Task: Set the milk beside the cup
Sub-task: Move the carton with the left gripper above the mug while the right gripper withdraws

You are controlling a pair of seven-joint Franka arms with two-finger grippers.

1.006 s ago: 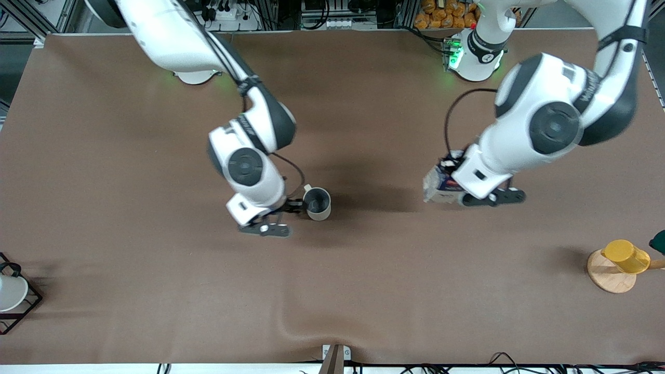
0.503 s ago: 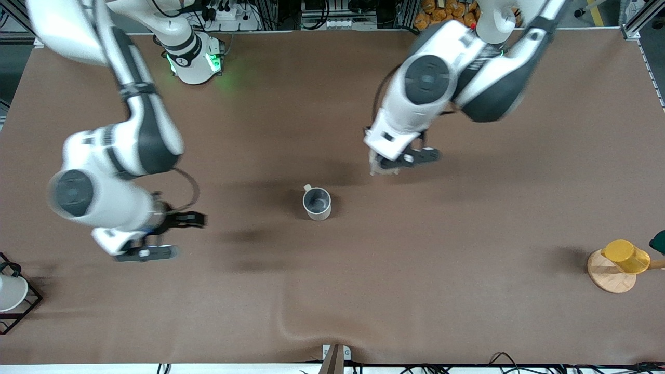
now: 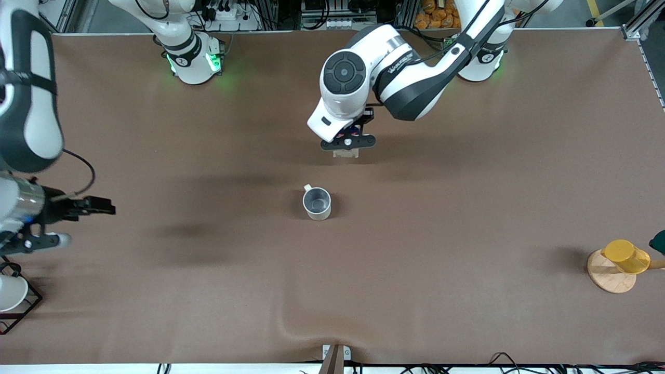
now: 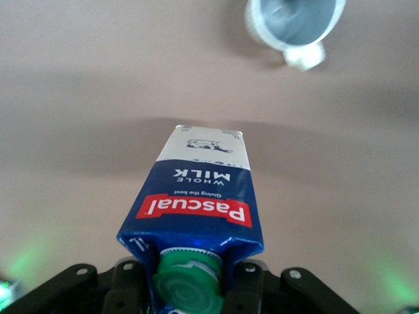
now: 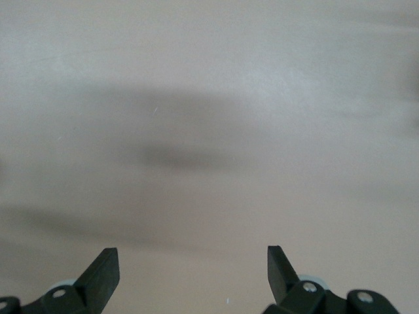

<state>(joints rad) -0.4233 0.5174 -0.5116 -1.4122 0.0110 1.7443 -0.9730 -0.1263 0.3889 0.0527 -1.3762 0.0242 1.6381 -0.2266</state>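
The milk (image 4: 196, 196), a dark-blue and white carton with a green cap (image 4: 186, 284) and a red logo, is held in my left gripper (image 4: 190, 281). The fingers are shut on its top on either side of the cap. In the front view the left gripper (image 3: 347, 141) holds the milk (image 3: 347, 152) over bare table, apart from the cup. The grey-beige cup (image 3: 317, 202) stands upright mid-table; it also shows in the left wrist view (image 4: 294, 26). My right gripper (image 3: 78, 223) is open and empty over the right arm's end of the table (image 5: 191, 261).
A yellow cup (image 3: 626, 256) sits on a round wooden stand (image 3: 610, 280) at the left arm's end, near the front camera. A white cup (image 3: 8, 293) sits in a black wire rack at the right arm's end. The brown cloth has a wrinkle (image 3: 291, 322) near the front edge.
My left arm has carried the milk from the left arm's end toward the middle of the table. My right gripper has drawn away from the cup to the right arm's end.
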